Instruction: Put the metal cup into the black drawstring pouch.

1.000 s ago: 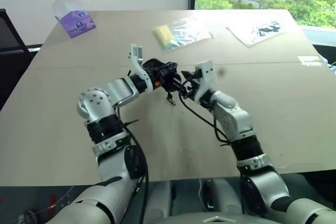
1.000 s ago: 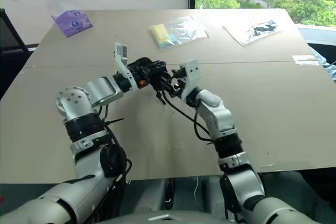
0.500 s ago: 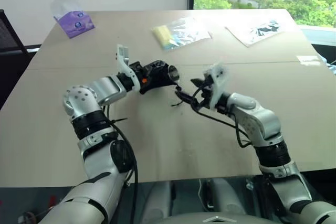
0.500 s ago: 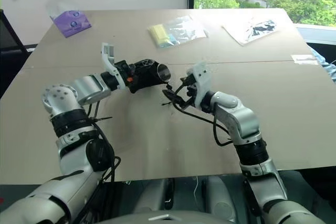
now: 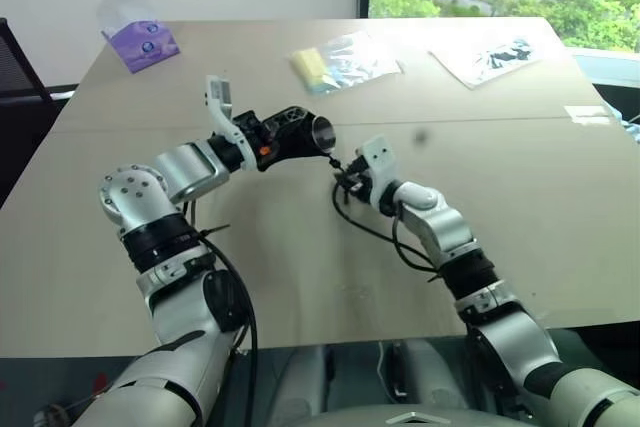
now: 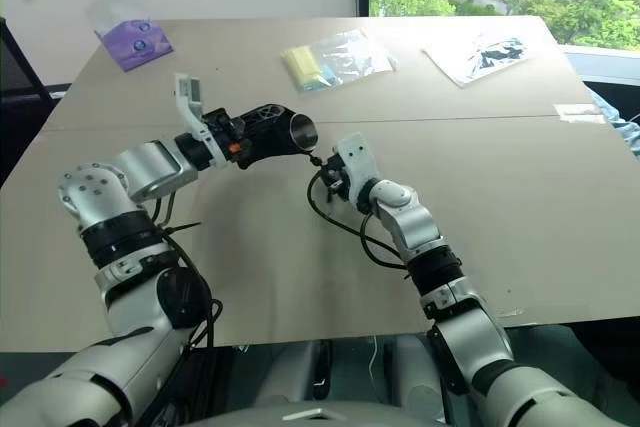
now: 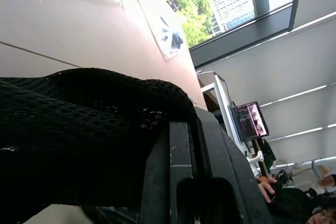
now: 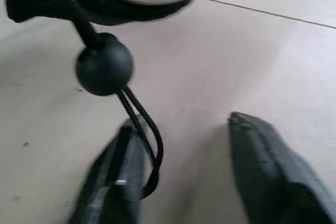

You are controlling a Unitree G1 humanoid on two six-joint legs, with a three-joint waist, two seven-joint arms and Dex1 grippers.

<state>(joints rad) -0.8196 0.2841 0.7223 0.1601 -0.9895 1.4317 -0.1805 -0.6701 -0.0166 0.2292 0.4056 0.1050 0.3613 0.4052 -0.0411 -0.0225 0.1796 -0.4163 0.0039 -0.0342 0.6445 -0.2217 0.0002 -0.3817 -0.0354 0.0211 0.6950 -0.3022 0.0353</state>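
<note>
Cup in pouch, held above worktop.

The left pincer (image 5: 283,135) is clamped together on the black drawstring pouch (image 6: 265,130), holding it off the worktop (image 5: 520,197) with its mouth turned right. The metal cup (image 6: 303,132) sits inside the pouch, its shiny rim showing at the mouth. The right pincer (image 8: 181,174) hangs just right of and nearer than the pouch, fingers (image 8: 262,166) apart, the cord (image 8: 143,129) with its round black bead (image 8: 104,66) hanging against one finger, not pinched. Far side of worktop: purple tissue pack (image 5: 145,42) at left, clear bag with yellow item (image 5: 340,59) at centre, printed plastic sleeve (image 5: 495,55) at right.
</note>
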